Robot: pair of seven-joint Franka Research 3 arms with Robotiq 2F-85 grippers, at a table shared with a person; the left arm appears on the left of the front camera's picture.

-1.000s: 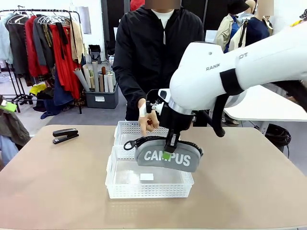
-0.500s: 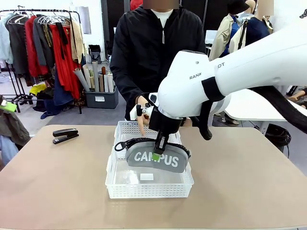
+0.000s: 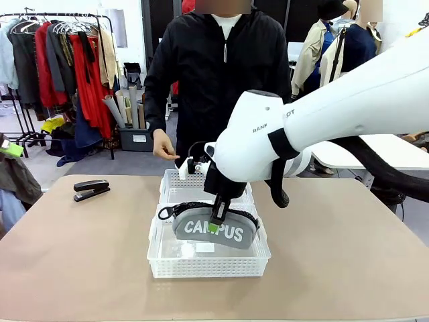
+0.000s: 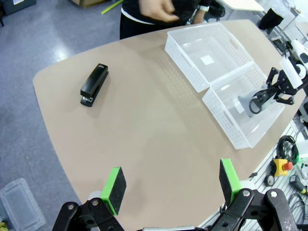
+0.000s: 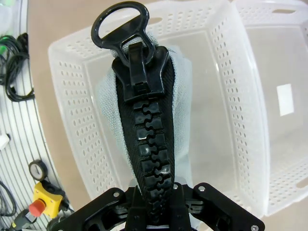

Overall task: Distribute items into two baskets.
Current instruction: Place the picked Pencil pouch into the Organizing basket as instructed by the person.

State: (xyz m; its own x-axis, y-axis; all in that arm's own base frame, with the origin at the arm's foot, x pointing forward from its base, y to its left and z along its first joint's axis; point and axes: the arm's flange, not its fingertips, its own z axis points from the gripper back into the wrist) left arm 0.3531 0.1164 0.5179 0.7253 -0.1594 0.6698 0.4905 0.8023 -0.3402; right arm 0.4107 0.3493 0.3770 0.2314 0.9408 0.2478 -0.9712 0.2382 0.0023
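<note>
The grey "CAMPUS" pouch (image 3: 201, 232) hangs low inside the near white basket (image 3: 208, 270), its underside below the rim. My right gripper (image 3: 216, 224) is shut on its top edge. In the right wrist view the pouch's black zip (image 5: 144, 125) runs up from my shut right gripper (image 5: 154, 202), over the same basket (image 5: 72, 120). The far basket (image 3: 175, 180) holds nothing. The black stapler (image 3: 91, 189) lies on the table at far left, and appears again as the stapler (image 4: 94, 84) in the left wrist view. My left gripper (image 4: 171, 180) hovers open high above the table.
A person stands at the far side, one hand (image 3: 164, 145) raised above the table's far edge. The two baskets (image 4: 208, 54) sit end to end in the middle. Bare tan tabletop (image 3: 348, 255) lies to the right and left of them.
My right gripper has carried the pouch left and down into the near basket. The person's hand has pulled back from the far basket and moved left.
</note>
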